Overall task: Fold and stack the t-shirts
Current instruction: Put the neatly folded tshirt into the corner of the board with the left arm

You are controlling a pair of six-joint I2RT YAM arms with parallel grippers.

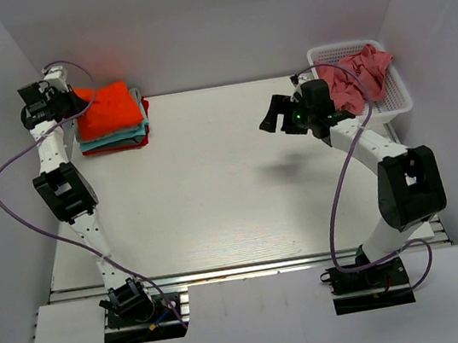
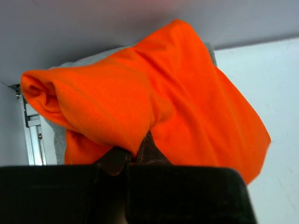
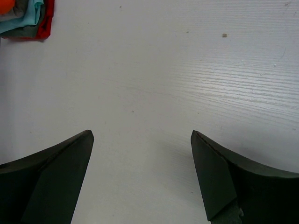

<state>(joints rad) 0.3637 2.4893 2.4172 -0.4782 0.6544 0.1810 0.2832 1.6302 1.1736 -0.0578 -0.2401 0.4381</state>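
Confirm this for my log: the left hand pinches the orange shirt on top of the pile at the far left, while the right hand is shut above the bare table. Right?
No: the right hand is wide open above the table, as the right wrist view shows. The rest stands: the left hand pinches the orange shirt on top of the pile at the far left.

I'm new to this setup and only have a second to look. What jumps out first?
The bright orange t-shirt topping the folded stack at the far left corner of the table, its edge pinched by the left gripper. Opposite, a dusty pink t-shirt lies crumpled in the white basket, while the right gripper hangs open above the table.
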